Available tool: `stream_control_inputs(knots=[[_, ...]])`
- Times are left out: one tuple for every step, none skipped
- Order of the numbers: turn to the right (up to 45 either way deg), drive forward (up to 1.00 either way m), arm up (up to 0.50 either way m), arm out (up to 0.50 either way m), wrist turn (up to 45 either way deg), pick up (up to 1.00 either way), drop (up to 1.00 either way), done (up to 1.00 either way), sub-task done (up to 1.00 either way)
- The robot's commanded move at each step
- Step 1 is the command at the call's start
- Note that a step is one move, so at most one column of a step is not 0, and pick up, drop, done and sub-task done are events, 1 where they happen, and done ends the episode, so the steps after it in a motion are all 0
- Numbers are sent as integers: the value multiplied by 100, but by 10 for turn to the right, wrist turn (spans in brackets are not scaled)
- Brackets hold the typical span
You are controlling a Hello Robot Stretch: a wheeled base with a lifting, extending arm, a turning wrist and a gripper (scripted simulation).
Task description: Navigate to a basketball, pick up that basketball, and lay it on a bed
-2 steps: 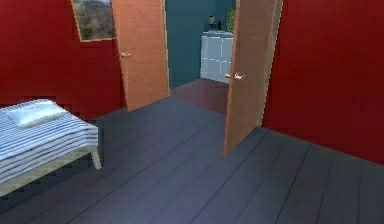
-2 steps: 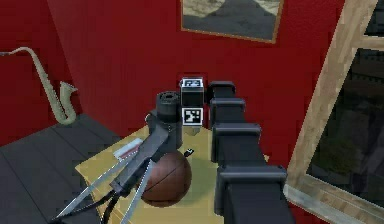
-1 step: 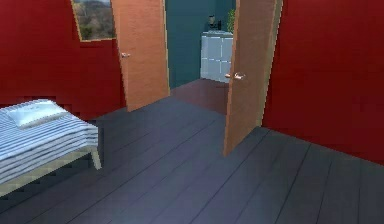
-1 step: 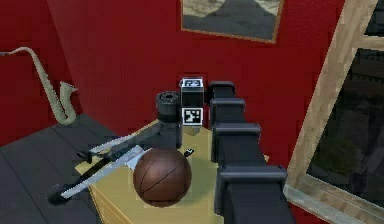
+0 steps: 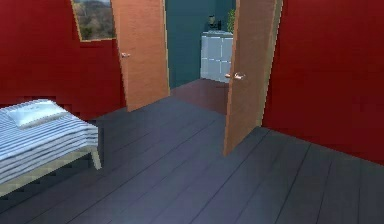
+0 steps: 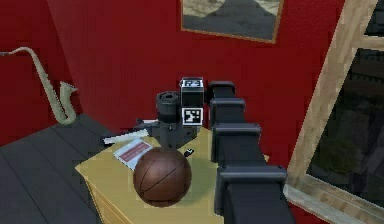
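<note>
Squarely on the light wooden surface (image 6: 108, 183) sits the basketball (image 6: 162, 175), with the hand (image 6: 165, 135) close by it; whether the hand holds anything, I cannot tell. Farther off, a saxophone (image 6: 52, 88) leans against the red wall, and the forward view's left has a striped bed (image 5: 45, 140).

The arm (image 6: 243, 160) rises as a dark, stepped bar from the bottom edge of the arm side view, just right of centre, and reaches toward the middle of the frame. Two white marked squares (image 6: 190, 115) stand at its far end. The tool (image 6: 165, 128) hangs dark just left of them. Whether it holds anything cannot be told.
</note>
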Motion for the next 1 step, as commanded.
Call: stream_control_inputs(knots=[[0,0,0,0,210,0,0,0,0]])
